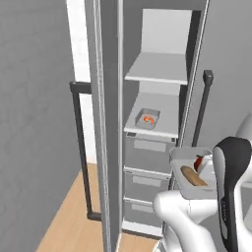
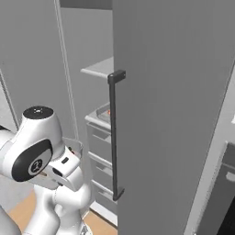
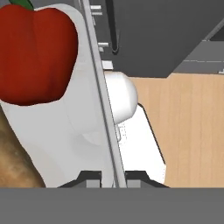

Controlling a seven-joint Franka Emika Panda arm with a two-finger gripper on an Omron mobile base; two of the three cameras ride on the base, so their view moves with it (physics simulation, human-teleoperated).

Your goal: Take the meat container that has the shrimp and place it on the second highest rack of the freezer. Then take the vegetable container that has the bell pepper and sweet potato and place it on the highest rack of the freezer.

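While the white arm stands in front of the freezer (image 1: 147, 123), its gripper (image 3: 113, 178) is pinched tight on the thin wall of the vegetable container (image 3: 74, 131). From the hand view you can see this best: one dark finger tip (image 3: 89, 179) sits inside the tray and the other sits outside, with the wall standing up between them. Right beside that wall lies the bell pepper (image 3: 37, 52), big, red and shiny. At the lower left corner is the brown sweet potato (image 3: 15, 157), just under the pepper. Past the tray's edge you see the wooden floor (image 3: 192, 127) far below.

From the left base view, the same tray (image 1: 189, 172) is held up in the air, near the arm's dark joint and to the right of the freezer's drawers (image 1: 147, 167). The long tan sweet potato (image 1: 193, 176) lies in it, and a bit of the red pepper (image 1: 199, 162) peeks out behind. The fingers are hidden there.

Farther in, the freezer door is open. On the lower plain shelf (image 1: 170, 118) sits the meat container (image 1: 147, 119) with the little orange shrimp (image 1: 148, 118) in it. Above it is the highest rack (image 1: 160, 69), flat and light grey.

From the right base view, the big grey door (image 2: 174, 114) with its dark bar handle (image 2: 114, 133) covers most of the freezer. Only the edges of the shelves (image 2: 98, 69) stick out past it, and a small orange spot shows on the lower one.
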